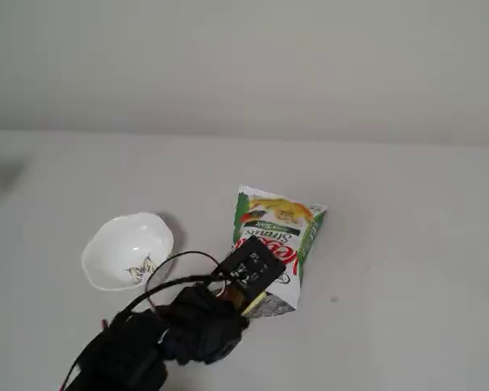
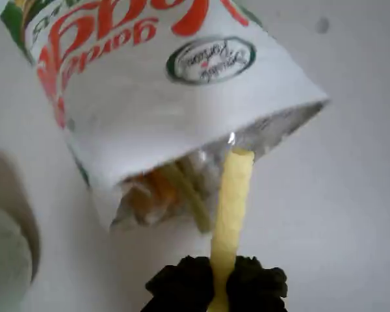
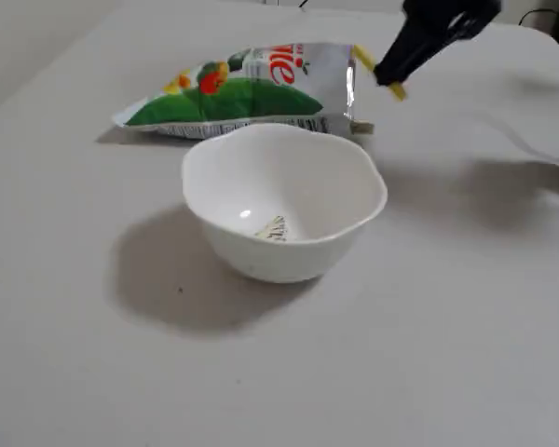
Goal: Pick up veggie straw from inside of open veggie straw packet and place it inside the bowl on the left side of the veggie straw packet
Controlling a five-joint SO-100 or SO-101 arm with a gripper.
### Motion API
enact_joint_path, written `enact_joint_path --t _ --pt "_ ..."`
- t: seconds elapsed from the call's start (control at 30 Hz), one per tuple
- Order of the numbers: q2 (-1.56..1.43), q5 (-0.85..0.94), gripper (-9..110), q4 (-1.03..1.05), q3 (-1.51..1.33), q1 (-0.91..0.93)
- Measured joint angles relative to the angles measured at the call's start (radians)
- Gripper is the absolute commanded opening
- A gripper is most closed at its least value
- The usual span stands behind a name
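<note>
Your gripper (image 2: 222, 286) sits closest to the wrist camera, its black fingers pinched around the lower part of a pale yellow straw (image 2: 231, 208). That straw's upper tip reaches the silver-lined mouth of the snack bag (image 2: 182, 110), where orange and greenish sticks show inside. You can see the white bowl (image 1: 106, 244) left of the bag in a fixed view, apart from it on the table (image 1: 407, 269).

We see a pale yellow straw (image 2: 233, 208) between black fingers (image 2: 185, 286). The packet (image 2: 162, 84) is white and green with red lettering and a silver lining. The bowl (image 3: 289, 168) is white with a small dark motif.
</note>
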State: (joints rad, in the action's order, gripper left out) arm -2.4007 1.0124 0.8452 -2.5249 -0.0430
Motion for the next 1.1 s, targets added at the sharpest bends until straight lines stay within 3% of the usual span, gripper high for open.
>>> enact_joint_path --t 0.27,0.47,0.73,1.1 --pt "-0.23 -0.069 0 0.267 0.067 -0.129" --pt "-0.195 -0.21 0 0.356 0.236 -0.307" --pt "0.127 -0.356 0 0.273 0.451 -0.482" --pt "0.598 -0.39 0 0.087 0.657 -0.545"
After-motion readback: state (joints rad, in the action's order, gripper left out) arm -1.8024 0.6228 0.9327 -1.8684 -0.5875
